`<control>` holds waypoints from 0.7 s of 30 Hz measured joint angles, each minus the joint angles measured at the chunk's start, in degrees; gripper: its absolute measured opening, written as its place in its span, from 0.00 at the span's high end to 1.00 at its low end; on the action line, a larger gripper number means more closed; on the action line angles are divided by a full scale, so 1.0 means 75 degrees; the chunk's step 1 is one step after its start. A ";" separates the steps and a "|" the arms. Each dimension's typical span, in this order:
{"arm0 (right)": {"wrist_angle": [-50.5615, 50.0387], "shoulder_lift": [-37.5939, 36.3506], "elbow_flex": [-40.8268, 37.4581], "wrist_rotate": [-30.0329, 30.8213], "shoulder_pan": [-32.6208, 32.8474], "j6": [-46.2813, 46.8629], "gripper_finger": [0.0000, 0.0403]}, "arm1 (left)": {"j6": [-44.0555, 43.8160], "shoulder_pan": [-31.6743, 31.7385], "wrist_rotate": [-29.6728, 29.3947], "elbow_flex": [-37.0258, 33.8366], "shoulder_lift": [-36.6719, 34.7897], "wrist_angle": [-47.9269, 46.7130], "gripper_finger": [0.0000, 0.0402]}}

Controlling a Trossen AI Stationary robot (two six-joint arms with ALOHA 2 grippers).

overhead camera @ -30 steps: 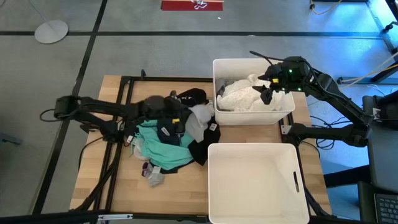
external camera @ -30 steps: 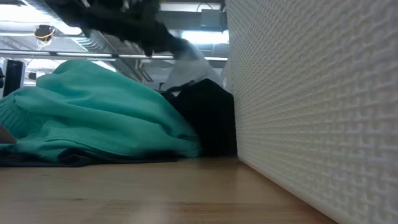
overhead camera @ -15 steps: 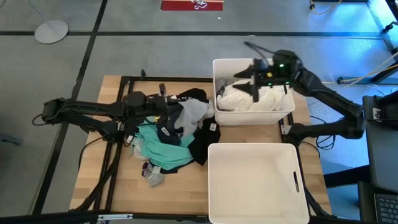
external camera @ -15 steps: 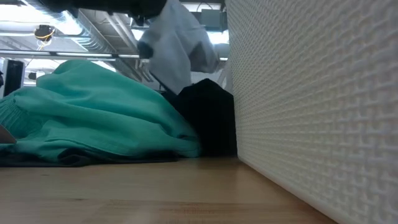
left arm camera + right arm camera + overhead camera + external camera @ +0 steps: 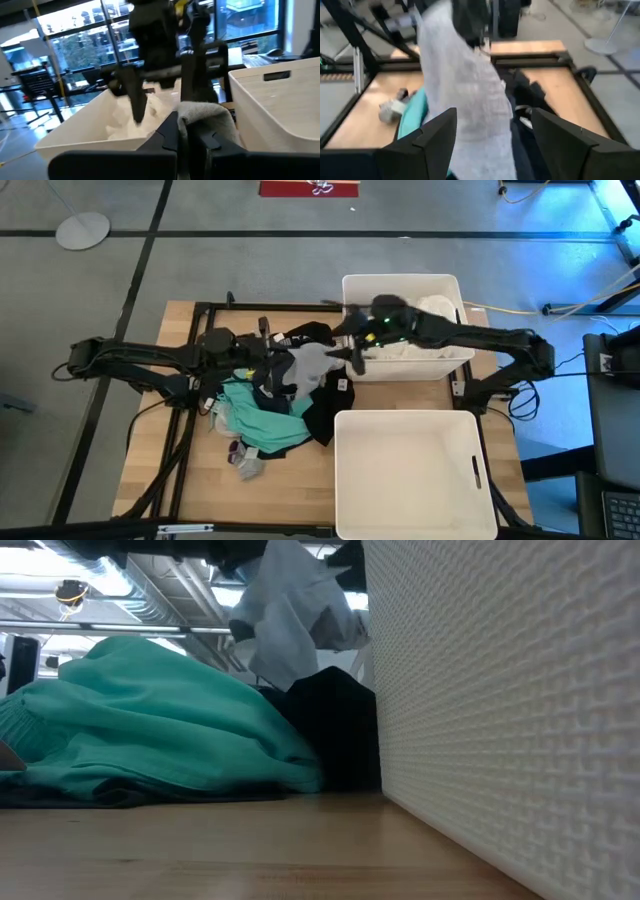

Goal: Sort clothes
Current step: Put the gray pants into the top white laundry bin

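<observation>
light grey garment (image 5: 308, 365) hangs lifted above the pile of clothes (image 5: 270, 405) on the table (image 5: 170, 470), just off the near-left corner of the far bin (image 5: 405, 370); in the low view the same cloth (image 5: 290, 625) dangles clear over the teal top (image 5: 150, 720) and the black piece (image 5: 335, 730). left gripper (image 5: 262, 360) has its fingers clamped together on the garment's edge, and the left wrist view shows grey fabric (image 5: 207, 122) bunched right at the closed fingertips. right gripper (image 5: 355, 348) reaches out over the bin's left wall toward the cloth with fingers spread apart; in the right wrist view its fingers (image 5: 440, 137) straddle the hanging sheet (image 5: 465, 100) with nothing pinched yet. looks like a handoff between arms, or a two-point hold to carry the piece over. to do it well: left should hold the cloth steady and high enough that the tail doesn't drag the black piece along; right should bite a thick fold well below the left's pinch, not a thin edge, and close fully before left lets go. the far bin already holds white fabric (image 5: 425, 340), so grey may belong with the lights, but that's a guess. near bin (image 5: 410, 475) shows nothing inside. small socks (image 5: 245, 463) lie apart at the pile's near edge.
</observation>
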 joint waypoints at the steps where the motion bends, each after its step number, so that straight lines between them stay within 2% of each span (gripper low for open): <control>1: 0.0075 0.0130 0.0000 -0.0027 0.0044 0.0000 0.36 | -0.0005 0.0000 0.0077 0.0000 0.0000 0.0000 0.99; 4: 0.0195 0.0410 0.0000 -0.0448 0.0129 0.0000 0.36 | -0.0013 -0.0034 0.0098 0.0000 0.0000 0.0000 0.99; 14: 0.0565 0.0799 0.0000 -0.1089 0.0419 -0.0031 0.36 | 0.0126 -0.0085 0.0100 -0.0003 0.0000 0.0009 0.99; 21: 0.0969 0.0799 0.0000 -0.1025 0.0694 -0.0284 0.38 | 0.0156 -0.0076 0.0095 -0.0003 0.0003 0.0047 0.98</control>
